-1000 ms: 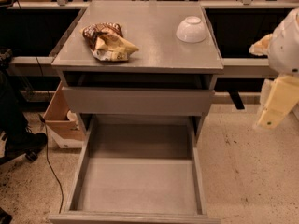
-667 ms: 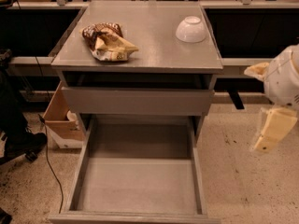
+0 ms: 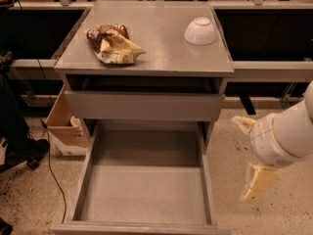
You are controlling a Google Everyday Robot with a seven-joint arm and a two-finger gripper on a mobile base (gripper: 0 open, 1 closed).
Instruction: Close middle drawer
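Gripper (image 3: 248,156) at lower right, jaws spread and empty, clear of the pulled-out middle drawer (image 3: 146,190) — grey bench (image 3: 156,38) above, speckled floor (image 3: 274,219).

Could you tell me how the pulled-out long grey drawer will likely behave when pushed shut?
The long grey drawer looks rigid and empty, so it probably slides lightly. The gripper, low beside it, may skew it if pushing off-centre.

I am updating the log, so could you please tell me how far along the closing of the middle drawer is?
Done: nothing yet; the middle drawer is pulled far out of the cabinet. In hand: the claw hangs low to the right of the drawer, apart from it. Left: bring the claw to the drawer's front and push it fully in.
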